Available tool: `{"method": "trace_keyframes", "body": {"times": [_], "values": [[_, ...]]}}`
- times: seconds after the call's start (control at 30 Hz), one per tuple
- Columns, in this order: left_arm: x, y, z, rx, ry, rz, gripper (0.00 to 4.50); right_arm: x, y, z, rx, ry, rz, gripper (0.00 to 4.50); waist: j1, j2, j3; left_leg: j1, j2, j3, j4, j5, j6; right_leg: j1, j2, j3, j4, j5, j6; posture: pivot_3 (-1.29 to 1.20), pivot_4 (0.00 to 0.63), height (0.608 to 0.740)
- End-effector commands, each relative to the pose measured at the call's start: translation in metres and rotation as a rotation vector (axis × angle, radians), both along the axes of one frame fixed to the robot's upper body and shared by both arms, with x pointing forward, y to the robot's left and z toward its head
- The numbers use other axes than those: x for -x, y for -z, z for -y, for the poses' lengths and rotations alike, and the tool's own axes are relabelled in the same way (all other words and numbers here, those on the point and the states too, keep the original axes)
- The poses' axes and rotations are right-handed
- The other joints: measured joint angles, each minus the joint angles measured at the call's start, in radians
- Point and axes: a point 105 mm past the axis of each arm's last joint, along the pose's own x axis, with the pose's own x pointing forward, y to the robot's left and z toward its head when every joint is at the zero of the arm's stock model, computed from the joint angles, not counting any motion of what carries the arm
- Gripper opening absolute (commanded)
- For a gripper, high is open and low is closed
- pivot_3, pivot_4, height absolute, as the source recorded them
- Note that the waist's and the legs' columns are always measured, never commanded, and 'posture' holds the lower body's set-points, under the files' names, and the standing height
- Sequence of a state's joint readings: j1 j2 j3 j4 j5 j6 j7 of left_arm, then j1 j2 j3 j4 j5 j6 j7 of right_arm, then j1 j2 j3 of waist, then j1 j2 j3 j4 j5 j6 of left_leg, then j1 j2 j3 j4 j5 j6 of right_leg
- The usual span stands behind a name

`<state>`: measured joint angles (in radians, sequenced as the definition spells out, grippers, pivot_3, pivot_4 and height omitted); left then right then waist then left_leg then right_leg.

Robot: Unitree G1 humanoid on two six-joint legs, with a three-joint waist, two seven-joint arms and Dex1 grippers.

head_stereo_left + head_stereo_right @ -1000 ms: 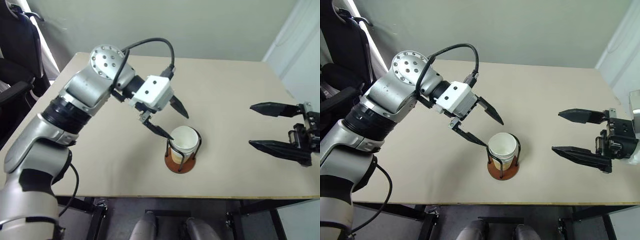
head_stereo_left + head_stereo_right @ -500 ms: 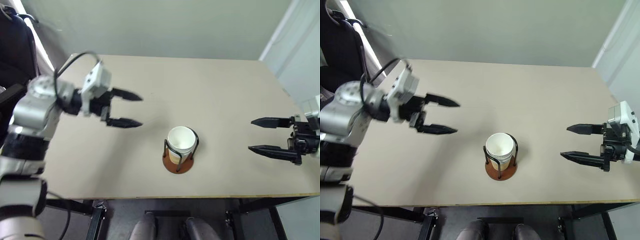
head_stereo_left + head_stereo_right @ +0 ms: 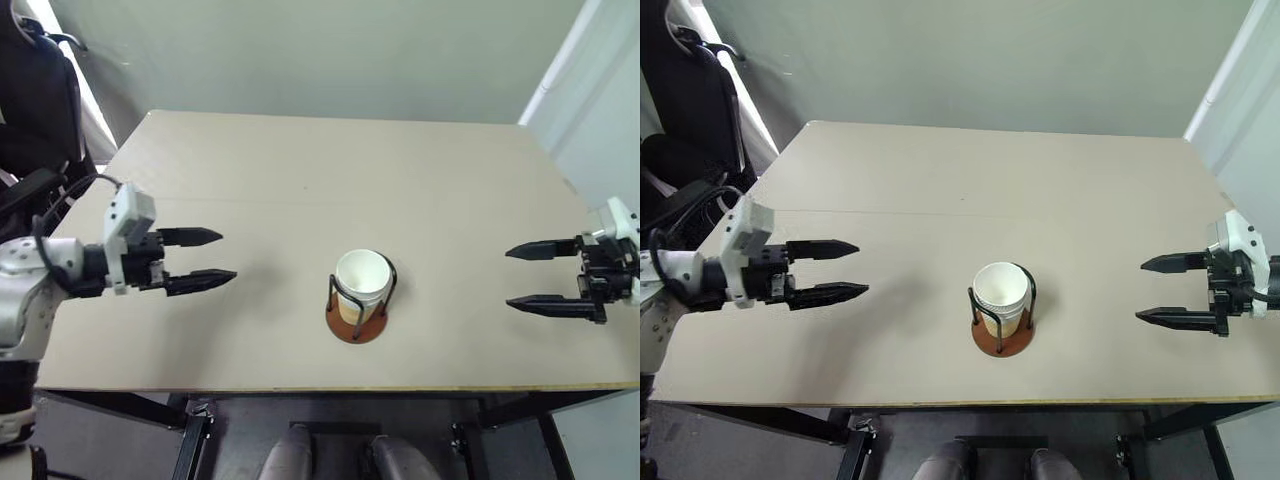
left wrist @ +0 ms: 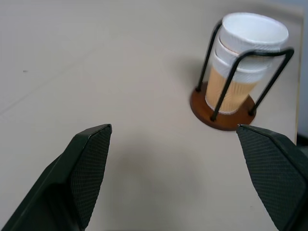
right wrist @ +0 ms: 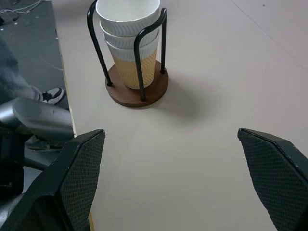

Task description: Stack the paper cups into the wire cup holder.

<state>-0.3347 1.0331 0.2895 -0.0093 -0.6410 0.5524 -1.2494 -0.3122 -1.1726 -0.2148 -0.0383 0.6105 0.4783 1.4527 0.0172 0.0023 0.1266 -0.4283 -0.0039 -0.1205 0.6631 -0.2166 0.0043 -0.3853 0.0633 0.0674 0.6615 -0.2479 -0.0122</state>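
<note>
Left eye view: the beige rectangular counter (image 3: pixel 330 190) spans most of the frame. In the lower middle, near the counter's front edge, stands the wire cup holder (image 3: pixel 358 325), a round reddish-brown disc with thin black wire loops rising from it. Nested upright inside it are the tan ribbed paper cups (image 3: pixel 362 283), with the white inside of the top cup facing up. At the left edge of the frame the left gripper (image 3: pixel 203 259) points toward the middle, its two black fingers spread apart and holding nothing, well apart from the holder. At the right edge the right gripper (image 3: pixel 524 277) points back toward the middle, its fingers likewise spread and empty, also well apart from the holder. A dark chair (image 3: pixel 35 90) sits in the upper left corner, beyond the counter.

Left wrist view: the two black textured fingers (image 4: pixel 89 166) rise from the lower corners with a wide gap of bare counter between them. The holder with its stacked cups stands in the upper right of the frame; three white rims show one above another, and the tan side of the lowest cup shows between the wires.

Right wrist view: the fingers (image 5: pixel 82 166) again stand wide apart at the lower corners. The holder and cups sit at the upper left, close to the counter's edge, with grey floor to the left of that edge.
</note>
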Motion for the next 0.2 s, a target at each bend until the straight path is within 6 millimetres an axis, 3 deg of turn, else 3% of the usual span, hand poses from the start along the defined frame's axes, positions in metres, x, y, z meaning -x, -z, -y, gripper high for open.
{"method": "trace_keyframes", "body": {"times": [0.03,0.2], "values": [[0.0058,-0.0135,-0.0047,0.038,-0.029,0.081,4.44,-0.0008,-0.0115,-0.0017,-0.017,-0.03,0.035,4.5,0.0,0.0,0.0,0.001,0.0,0.0,0.0,0.0,0.0,0.001,0.0,0.0,0.0,0.0,-0.001,0.0,0.15,0.74],[0.0108,-0.0082,-0.0055,0.069,-0.062,0.104,4.44,-0.0046,-0.0137,-0.0053,-0.057,-0.04,0.026,4.5,-0.002,0.0,0.0,0.004,0.0,0.001,-0.002,0.0,0.0,0.002,0.0,0.001,0.0,-0.002,-0.003,0.0,0.15,0.74]]}}
